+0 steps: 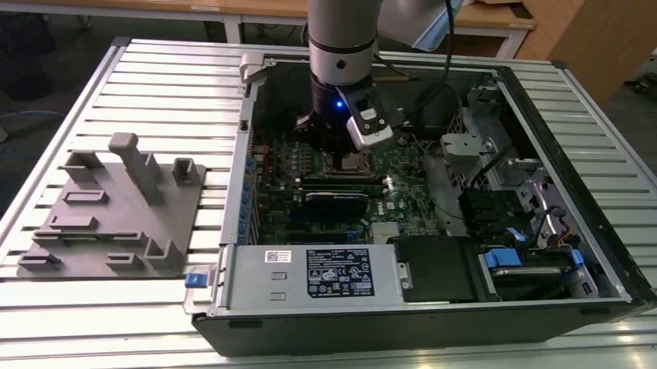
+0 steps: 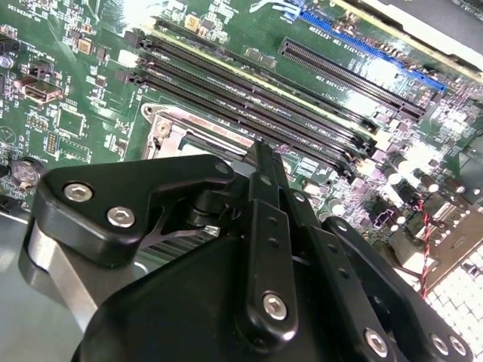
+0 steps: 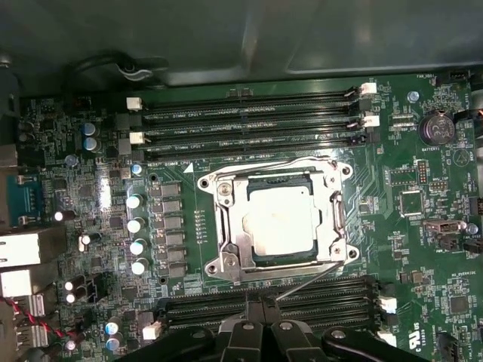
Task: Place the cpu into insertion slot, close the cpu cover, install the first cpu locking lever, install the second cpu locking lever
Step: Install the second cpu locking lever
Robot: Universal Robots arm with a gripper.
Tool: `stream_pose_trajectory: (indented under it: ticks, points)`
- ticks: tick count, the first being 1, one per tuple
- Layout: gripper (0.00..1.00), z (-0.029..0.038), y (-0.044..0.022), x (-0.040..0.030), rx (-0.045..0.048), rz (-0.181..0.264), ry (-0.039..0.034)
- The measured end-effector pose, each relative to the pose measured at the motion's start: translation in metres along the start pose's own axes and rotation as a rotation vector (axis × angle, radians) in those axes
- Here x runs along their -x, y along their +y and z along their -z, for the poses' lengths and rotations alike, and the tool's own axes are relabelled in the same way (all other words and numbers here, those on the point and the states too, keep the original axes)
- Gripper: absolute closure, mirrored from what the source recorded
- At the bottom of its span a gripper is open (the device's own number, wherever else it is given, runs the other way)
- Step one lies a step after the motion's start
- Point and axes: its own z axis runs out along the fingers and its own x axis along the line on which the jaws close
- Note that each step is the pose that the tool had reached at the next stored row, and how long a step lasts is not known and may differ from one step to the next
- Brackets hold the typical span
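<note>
Pincer point(image 3: 260, 302) fingers together, empty, just beside closed cpu cover point(image 3: 226, 249).

you have one cpu point(image 3: 281, 226) sitting under one cpu cover point(image 3: 226, 197). four long memory slots point(image 3: 249, 128) run along one side of it in the first wrist view. you see one computer case point(image 1: 308, 273), one grey fixture block point(image 1: 113, 207) and one table point(image 1: 61, 307).
</note>
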Motion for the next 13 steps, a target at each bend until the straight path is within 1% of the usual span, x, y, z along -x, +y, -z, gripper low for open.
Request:
stream_pose_trajectory:
  ticks: [13]
  points:
    - [0.90,-0.0006,-0.0001,-0.0010,0.0009,0.000,-0.0003]
